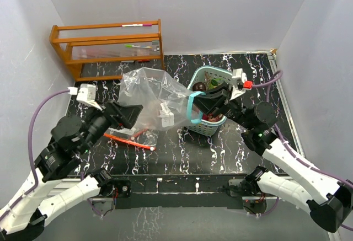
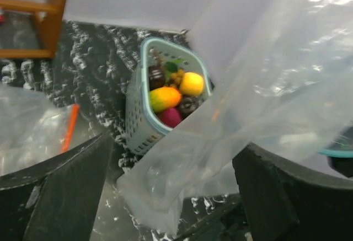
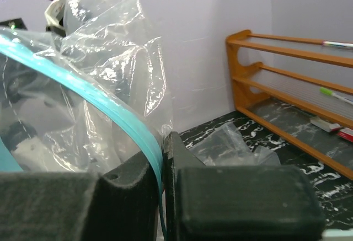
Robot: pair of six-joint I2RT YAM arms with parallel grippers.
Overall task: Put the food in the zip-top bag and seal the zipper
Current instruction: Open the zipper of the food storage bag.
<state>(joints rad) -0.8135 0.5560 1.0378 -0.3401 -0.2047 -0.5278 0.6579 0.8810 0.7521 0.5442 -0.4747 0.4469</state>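
Zipper (image 3: 99, 100) of bag (image 3: 105, 42) tight inside right pincer (image 3: 164, 158)

White shells, black joints on left arm (image 1: 71, 142) and right arm (image 1: 289, 161), purple cables (image 1: 31, 136) trailing; right gripper (image 3: 164, 164) black, maybe a red button (image 1: 248, 84) behind.

Table (image 1: 182, 153) black with white marble veining. Zip-top bag (image 1: 146, 95) clear, its zipper strip (image 3: 110, 108) teal; basket (image 2: 138, 114) teal lattice; rack (image 1: 105, 45) orange-brown wood. Food (image 2: 171, 97): yellow, orange fading to green, magenta, dark brown.
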